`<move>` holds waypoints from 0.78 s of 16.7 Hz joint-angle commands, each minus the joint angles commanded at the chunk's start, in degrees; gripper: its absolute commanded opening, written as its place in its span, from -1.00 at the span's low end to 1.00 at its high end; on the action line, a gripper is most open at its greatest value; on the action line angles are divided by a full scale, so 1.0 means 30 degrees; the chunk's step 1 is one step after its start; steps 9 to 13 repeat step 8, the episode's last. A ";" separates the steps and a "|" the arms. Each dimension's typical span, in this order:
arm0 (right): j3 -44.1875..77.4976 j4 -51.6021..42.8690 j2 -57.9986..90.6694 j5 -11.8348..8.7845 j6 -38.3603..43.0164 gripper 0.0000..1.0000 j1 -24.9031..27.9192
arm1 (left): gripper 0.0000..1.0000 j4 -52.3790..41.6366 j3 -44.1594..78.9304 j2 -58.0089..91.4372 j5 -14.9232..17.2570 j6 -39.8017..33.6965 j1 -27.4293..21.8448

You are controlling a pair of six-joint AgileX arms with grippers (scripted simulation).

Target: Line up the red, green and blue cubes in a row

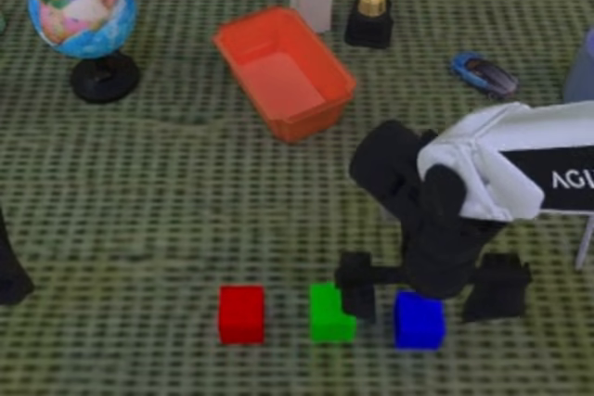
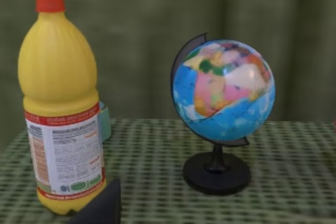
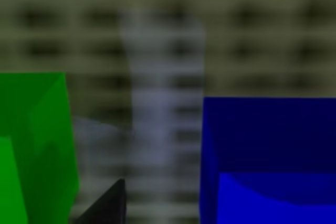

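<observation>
The red cube (image 1: 241, 313) sits furthest left in the row near the table's front edge, with bare mat on its left and a gap between it and the green cube (image 1: 329, 312). The green cube stands just beside the left finger of the right gripper (image 1: 429, 299), which presses close against its right side. The blue cube (image 1: 419, 320) lies between the two fingers, nearer the left one; the jaws are spread wide, much wider than the cube, and grip nothing. The right finger stands clear to the blue cube's right. In the right wrist view the green cube (image 3: 34, 148) and blue cube (image 3: 268, 161) are apart, with mat between them.

Behind the row the mat is free up to the orange tray (image 1: 284, 70). The left gripper is parked off the left edge, facing a globe (image 2: 222, 111) and a yellow bottle (image 2: 60, 103); I cannot tell how its fingers stand.
</observation>
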 joint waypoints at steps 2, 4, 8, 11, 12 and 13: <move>0.0642 -0.1127 -0.0465 -0.0005 0.0039 1.00 0.0011 | 1.00 0.0000 0.0000 0.0000 0.0000 0.0000 0.0000; 0.1442 -0.2830 -0.1109 -0.0016 0.0033 1.00 0.0045 | 1.00 0.0000 0.0000 0.0000 0.0000 0.0000 0.0000; 0.2569 -0.4765 -0.2150 -0.0009 -0.0063 1.00 0.0119 | 1.00 0.0000 0.0000 0.0000 0.0000 0.0000 0.0000; 0.2569 -0.4765 -0.2150 -0.0009 -0.0063 1.00 0.0119 | 1.00 0.0000 0.0000 0.0000 0.0000 0.0000 0.0000; 0.2569 -0.4765 -0.2150 -0.0009 -0.0063 1.00 0.0119 | 1.00 0.0000 0.0000 0.0000 0.0000 0.0000 0.0000; 0.2569 -0.4765 -0.2150 -0.0009 -0.0063 1.00 0.0119 | 1.00 0.0000 0.0000 0.0000 0.0000 0.0000 0.0000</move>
